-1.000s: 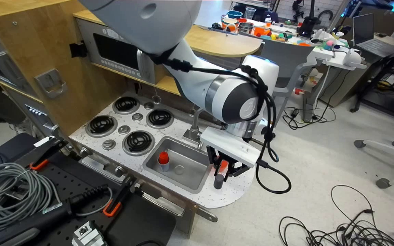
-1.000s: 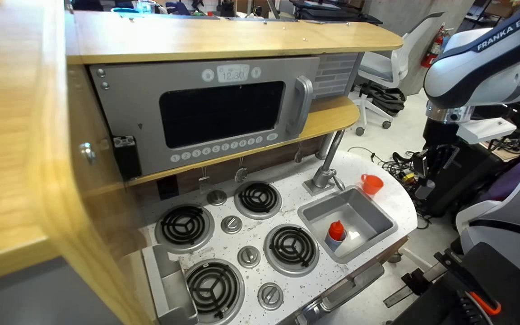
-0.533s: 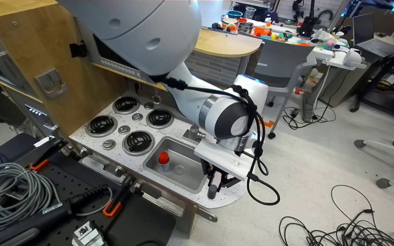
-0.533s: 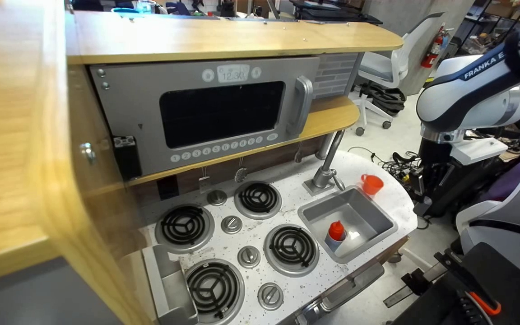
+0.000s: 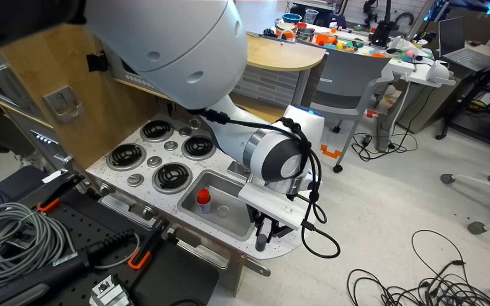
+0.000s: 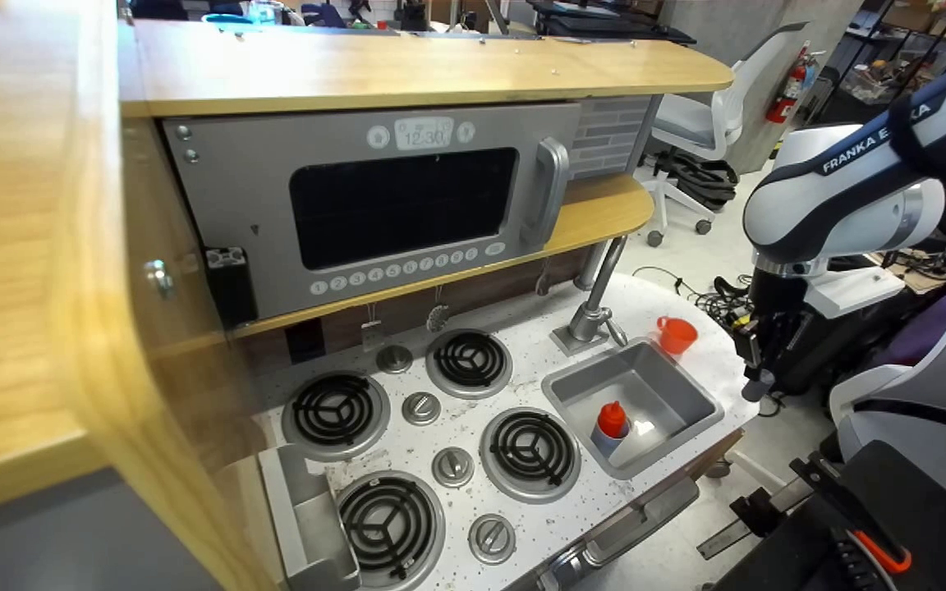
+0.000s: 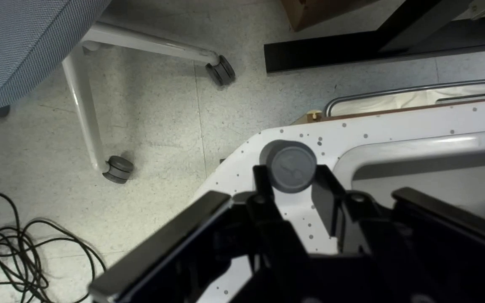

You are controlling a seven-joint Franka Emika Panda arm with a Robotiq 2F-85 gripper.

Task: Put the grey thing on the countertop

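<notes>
The grey thing is a short dark grey cylinder with a round flat end. It shows in an exterior view (image 5: 261,242), in an exterior view (image 6: 758,386) and in the wrist view (image 7: 291,167). My gripper (image 7: 292,172) is shut on it, one finger on each side. The gripper also shows in both exterior views (image 5: 265,231) (image 6: 756,365). The countertop (image 5: 277,251) is white and speckled, and its rounded end (image 7: 236,179) lies below the cylinder in the wrist view. I cannot tell whether the cylinder touches it.
The metal sink (image 6: 645,386) is beside the gripper, with a red-topped item (image 6: 613,420) in a grey cup inside. An orange-red cup (image 6: 677,335) stands on the countertop by the sink. The faucet (image 6: 592,316) rises behind it. The countertop's curved edge drops to the floor.
The arm has moved down and a little toward the sink, carrying the grey cylinder lower at the countertop's rounded end. The grip is unchanged.
</notes>
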